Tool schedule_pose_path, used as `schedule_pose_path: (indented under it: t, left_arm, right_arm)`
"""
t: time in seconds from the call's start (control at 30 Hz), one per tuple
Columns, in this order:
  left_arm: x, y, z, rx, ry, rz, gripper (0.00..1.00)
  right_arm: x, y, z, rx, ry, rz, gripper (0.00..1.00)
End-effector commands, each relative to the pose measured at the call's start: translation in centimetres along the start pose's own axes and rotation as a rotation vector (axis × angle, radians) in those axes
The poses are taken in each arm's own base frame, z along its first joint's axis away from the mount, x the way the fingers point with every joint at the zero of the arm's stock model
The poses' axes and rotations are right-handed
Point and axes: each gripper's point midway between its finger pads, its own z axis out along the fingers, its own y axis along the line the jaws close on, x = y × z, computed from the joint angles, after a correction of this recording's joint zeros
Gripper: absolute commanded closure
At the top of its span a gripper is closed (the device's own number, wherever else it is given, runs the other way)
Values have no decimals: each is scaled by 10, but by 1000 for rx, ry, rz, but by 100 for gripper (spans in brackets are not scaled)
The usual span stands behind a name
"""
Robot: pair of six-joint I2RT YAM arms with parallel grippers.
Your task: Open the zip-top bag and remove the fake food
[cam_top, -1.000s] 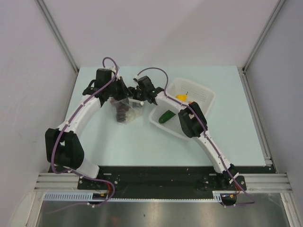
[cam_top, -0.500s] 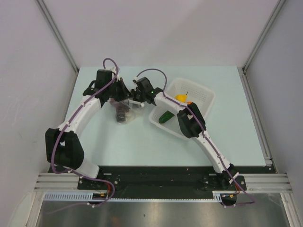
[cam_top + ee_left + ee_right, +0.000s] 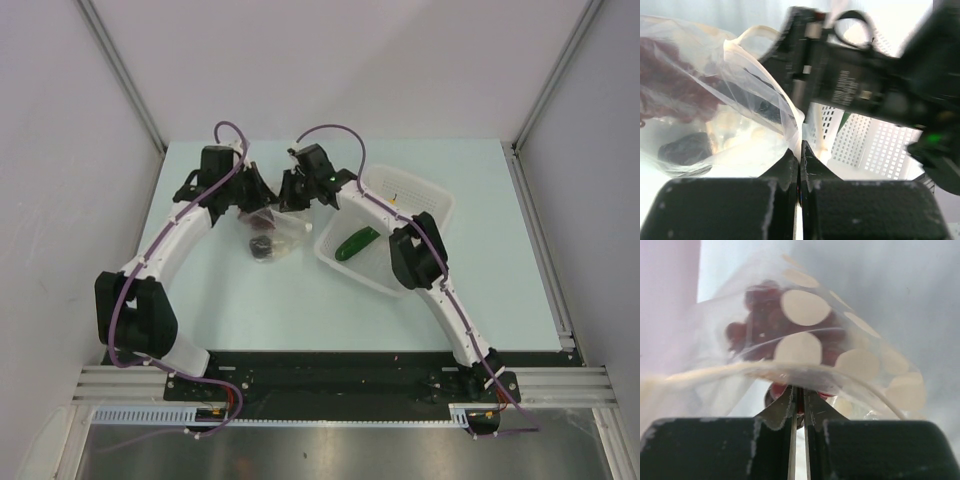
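Observation:
The clear zip-top bag (image 3: 275,232) hangs over the table's back middle, held at its top by my left gripper. My left gripper (image 3: 257,200) is shut on one edge of the bag (image 3: 740,85), the film running into its closed tips (image 3: 800,152). My right gripper (image 3: 288,197) is shut at the grapes inside the white-dotted bag (image 3: 805,370), jaws nearly touching (image 3: 800,392). Inside the bag I see the dark red grape bunch (image 3: 762,315) and a small dark round fruit (image 3: 685,147). A green cucumber (image 3: 357,243) lies in the basket.
The white perforated basket (image 3: 432,205) stands right of the bag, partly under my right arm's forearm, which hides part of its inside. Its wall (image 3: 865,145) shows close behind the left fingers. Grey side walls border the pale table (image 3: 250,300).
My right gripper has shifted slightly towards the back and closed at the grapes. The bag now hangs from my left gripper. The right forearm stays over the basket.

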Motion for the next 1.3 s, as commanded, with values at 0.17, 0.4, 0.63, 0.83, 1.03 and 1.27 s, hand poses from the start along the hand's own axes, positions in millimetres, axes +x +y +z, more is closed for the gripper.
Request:
schedule_pose_path:
  t: [0.17,0.4,0.63,0.83,1.03,1.27]
  left_arm:
    - [-25,9,-13,-3,-73,17,100]
    - [-18,24,-14,-14,-73,-26,100]
    - [-16,32,-13,-36,-61,-20,100]
    - [-12,34,-10,-35,-50,-33,100]
    - [-11,37,-12,-42,-53,-36,100]
    - [-17,38,-14,-50,-53,-33,100]
  right_arm:
    - [-43,50,-73,1,-109,-138,91]
    - [-59,68,-112,13,-152,-207,90]
    - [-82,95,-151,-12,-242,-227,89]
    - [-103,121,-193,-33,-329,-239,89]
    - [-123,130,-252,-8,-429,-253,89]
    - [-119,95,-316,128,-491,-228,89]
